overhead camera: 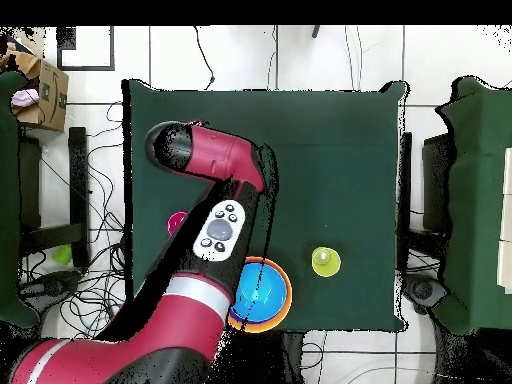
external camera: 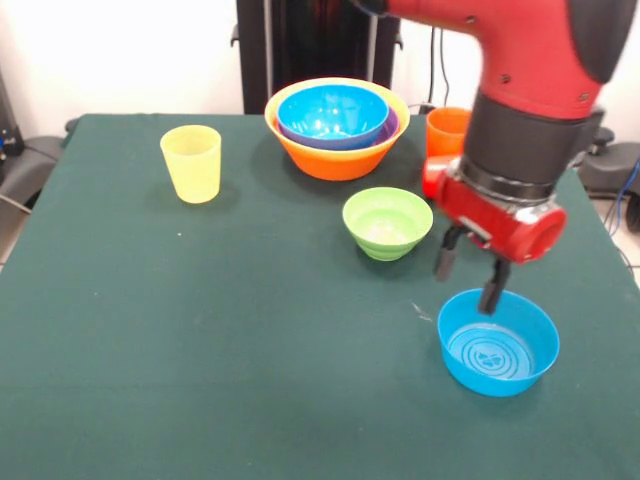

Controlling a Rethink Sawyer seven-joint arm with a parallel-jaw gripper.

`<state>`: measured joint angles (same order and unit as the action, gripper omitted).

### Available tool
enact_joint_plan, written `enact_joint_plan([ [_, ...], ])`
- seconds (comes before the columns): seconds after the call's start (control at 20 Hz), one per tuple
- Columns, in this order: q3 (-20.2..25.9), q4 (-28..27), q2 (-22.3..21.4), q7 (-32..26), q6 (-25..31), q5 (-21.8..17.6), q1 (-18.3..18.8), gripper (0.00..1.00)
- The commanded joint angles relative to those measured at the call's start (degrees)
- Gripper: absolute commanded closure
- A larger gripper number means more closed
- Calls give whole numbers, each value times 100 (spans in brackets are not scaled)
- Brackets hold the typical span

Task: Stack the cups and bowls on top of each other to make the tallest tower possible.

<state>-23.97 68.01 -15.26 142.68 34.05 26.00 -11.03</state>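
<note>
The gripper (external camera: 468,270) hangs spread and empty just above the far rim of the lone blue bowl (external camera: 498,343), which sits upright at the near right of the table (external camera: 200,340). The bowl lies directly below and slightly nearer, so a short straight descent looks enough to straddle its rim. The nested bowl stack (external camera: 336,125) stands well apart, far and left.

Dark green table (external camera: 200,350). Behind the light green bowl (external camera: 387,222): an orange bowl (external camera: 336,150) holding purple and blue ones. Left: yellow cup (external camera: 191,163). In front: blue bowl (external camera: 497,342) with ringed base. Red-black arm (external camera: 525,110).
</note>
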Motion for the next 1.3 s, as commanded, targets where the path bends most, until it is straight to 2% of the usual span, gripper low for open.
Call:
enact_joint_plan([
  [0.05,321,146,-243,1177,623,139,-162,0],
  [0.2,415,419,-318,1044,421,73,-160,0],
  [0.4,502,737,-144,680,-143,-150,28,0],
  [0.6,488,778,91,551,-504,-324,134,0],
  [0.95,371,648,201,397,-323,-437,238,0],
  [1.3,210,174,539,944,-84,-176,1,0],
])
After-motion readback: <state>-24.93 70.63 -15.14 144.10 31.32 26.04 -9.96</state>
